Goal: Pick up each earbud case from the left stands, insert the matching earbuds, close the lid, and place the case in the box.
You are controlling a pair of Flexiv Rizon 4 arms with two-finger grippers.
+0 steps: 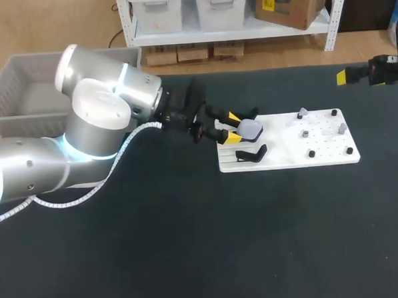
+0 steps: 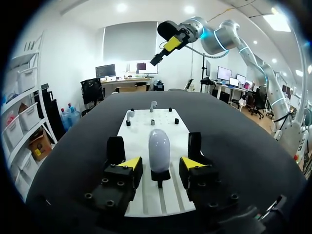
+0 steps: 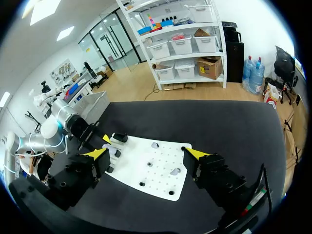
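A pale lavender earbud case (image 1: 251, 128) stands upright on a black stand at the left end of the white board (image 1: 289, 159). My left gripper (image 1: 233, 127) is open around the case. In the left wrist view the case (image 2: 159, 148) sits between the yellow fingertips (image 2: 130, 163) with a small gap on each side. A second black stand (image 1: 251, 154) beside it is empty. Two grey earbuds (image 1: 302, 112) (image 1: 343, 127) rest on the board's right half. My right gripper (image 1: 372, 73) hangs wide open and holds nothing, high over the table's far right; its wrist view looks down on the board (image 3: 156, 168).
A grey bin (image 1: 23, 98) stands at the table's far left, behind my left arm. Small black pegs (image 1: 311, 154) dot the board's right part. The black table surface (image 1: 210, 242) stretches in front of the board.
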